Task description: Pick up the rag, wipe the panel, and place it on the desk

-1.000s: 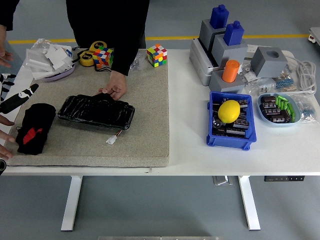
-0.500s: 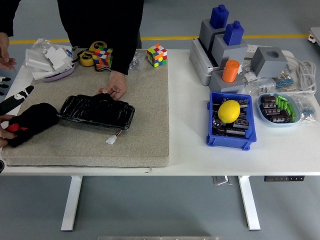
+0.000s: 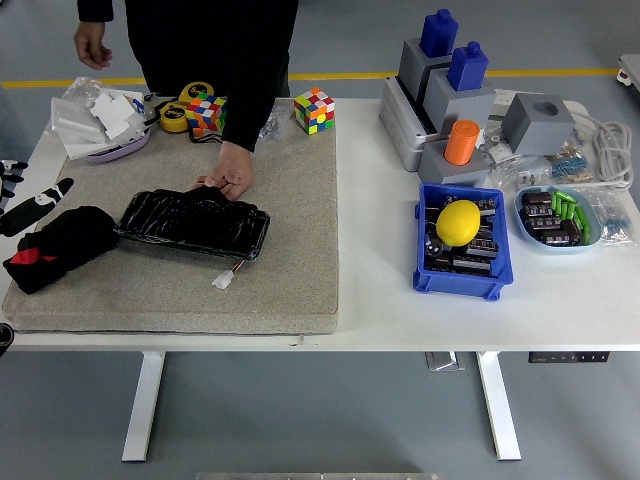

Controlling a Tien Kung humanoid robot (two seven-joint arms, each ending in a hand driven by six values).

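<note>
Over on the grey mat [image 3: 290,250], the black rag [image 3: 58,247] with its red patch lies bunched at the left end, just beside the black panel [image 3: 192,222], whose far edge a person's hand [image 3: 231,181] presses. At the left edge only a few fingers of the robot's left hand [image 3: 30,206] show, spread and holding nothing. To the right, the blue bin [image 3: 462,242] holds a yellow lemon [image 3: 459,222] on dark parts, and the pale blue dish [image 3: 560,220] holds green and black pieces.

Bunched black rag [image 3: 55,247] apparently touching black panel [image 3: 192,223].
</note>
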